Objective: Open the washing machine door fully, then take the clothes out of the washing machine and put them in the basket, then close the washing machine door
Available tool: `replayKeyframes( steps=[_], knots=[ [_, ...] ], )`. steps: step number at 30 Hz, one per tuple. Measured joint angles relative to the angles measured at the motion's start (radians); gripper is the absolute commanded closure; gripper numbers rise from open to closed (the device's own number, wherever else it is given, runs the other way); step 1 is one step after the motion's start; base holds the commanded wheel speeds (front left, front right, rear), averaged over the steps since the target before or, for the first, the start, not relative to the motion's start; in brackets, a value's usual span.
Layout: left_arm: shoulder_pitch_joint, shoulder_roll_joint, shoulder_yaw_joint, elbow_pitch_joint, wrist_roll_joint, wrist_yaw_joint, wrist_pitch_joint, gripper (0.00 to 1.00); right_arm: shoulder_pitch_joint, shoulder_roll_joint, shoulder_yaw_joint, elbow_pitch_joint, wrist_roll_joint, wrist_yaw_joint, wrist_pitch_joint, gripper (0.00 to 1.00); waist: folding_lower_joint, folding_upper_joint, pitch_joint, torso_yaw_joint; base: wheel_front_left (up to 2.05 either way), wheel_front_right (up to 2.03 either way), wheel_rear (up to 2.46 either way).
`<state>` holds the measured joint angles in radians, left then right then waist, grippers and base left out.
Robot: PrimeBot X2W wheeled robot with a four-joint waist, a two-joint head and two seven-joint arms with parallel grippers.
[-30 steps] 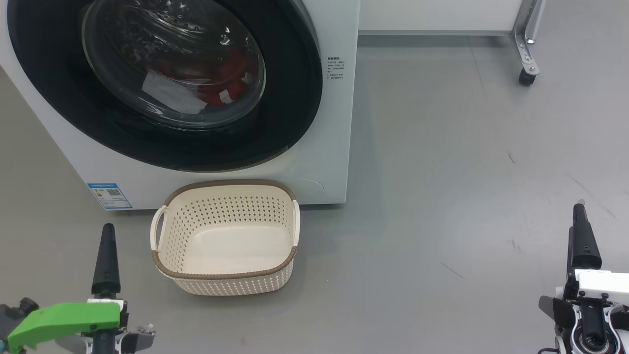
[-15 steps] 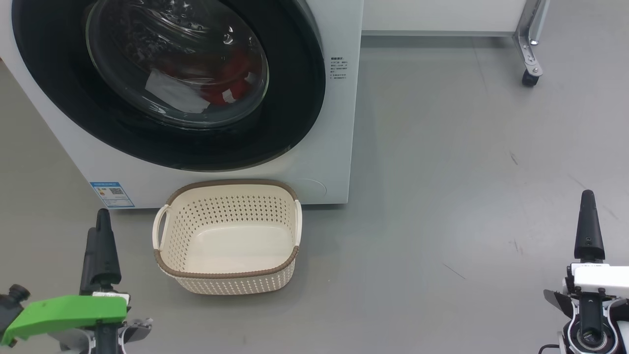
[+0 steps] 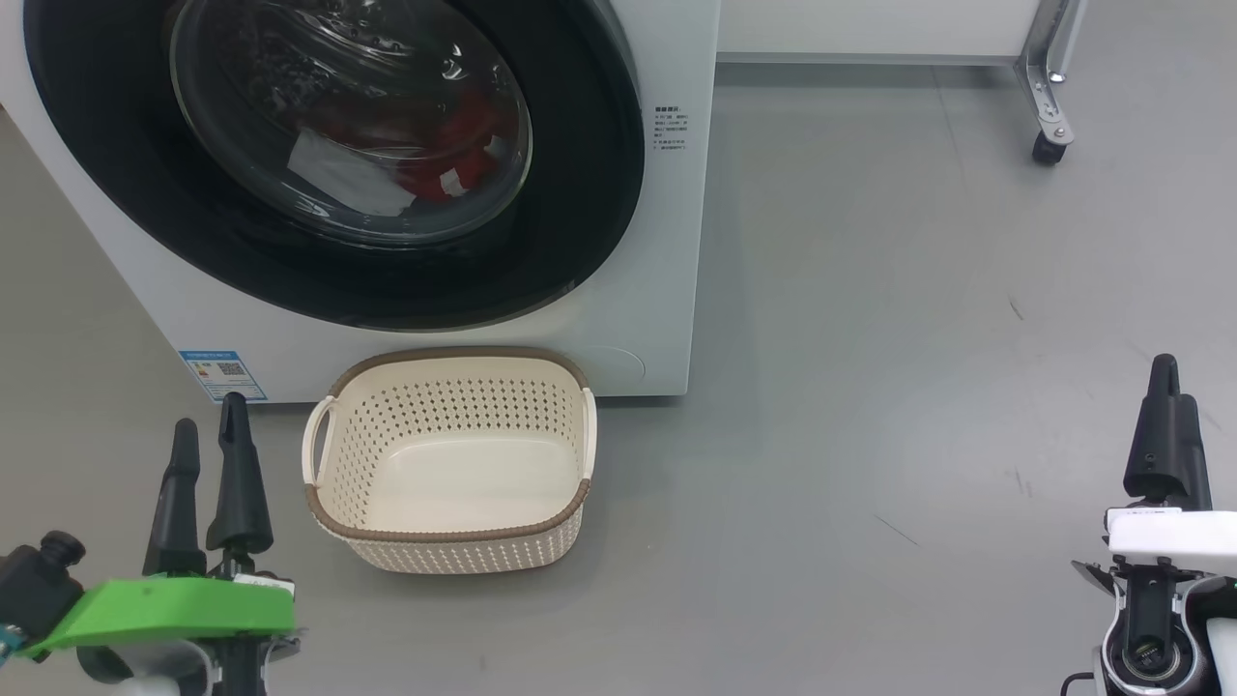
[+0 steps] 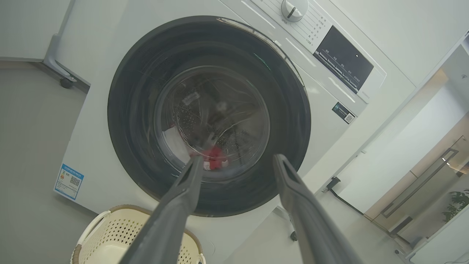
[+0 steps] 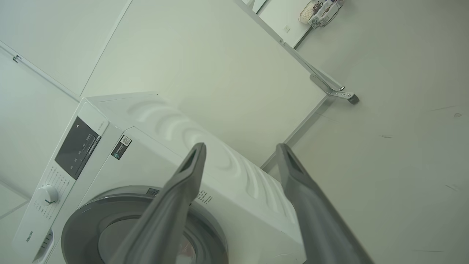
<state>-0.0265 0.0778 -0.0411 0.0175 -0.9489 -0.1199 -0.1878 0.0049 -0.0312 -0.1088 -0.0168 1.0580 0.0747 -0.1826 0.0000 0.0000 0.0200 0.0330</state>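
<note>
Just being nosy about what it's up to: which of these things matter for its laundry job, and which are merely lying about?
For the job:
washing machine door
washing machine
clothes inside it
basket

Just about:
wheeled frame leg
green plant

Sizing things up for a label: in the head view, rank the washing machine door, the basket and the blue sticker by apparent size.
Largest: washing machine door, cut off by the frame.
Then basket.
Smallest: blue sticker.

The shut washing machine door barred the way inside; the basket stood just before it, open floor rightward
</note>
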Motion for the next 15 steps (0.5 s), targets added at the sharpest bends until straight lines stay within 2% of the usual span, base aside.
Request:
replayKeyframes(
  steps=[8, 15],
  knots=[
    [0.0, 0.004, -0.026, -0.002, 0.171, -0.001, -0.022, 0.0, 0.0, -0.001, 0.03, -0.015, -0.16, -0.026, -0.027, 0.0, 0.0, 0.0001, 0.002, 0.005, 0.0, 0.0, 0.0],
    [0.0, 0.006, -0.043, -0.007, 0.335, -0.001, -0.044, 0.0, 0.0, -0.001, 0.052, -0.026, -0.302, -0.062, -0.046, 0.0, 0.0, 0.0, 0.004, 0.009, 0.0, 0.0, 0.0]
  ],
)
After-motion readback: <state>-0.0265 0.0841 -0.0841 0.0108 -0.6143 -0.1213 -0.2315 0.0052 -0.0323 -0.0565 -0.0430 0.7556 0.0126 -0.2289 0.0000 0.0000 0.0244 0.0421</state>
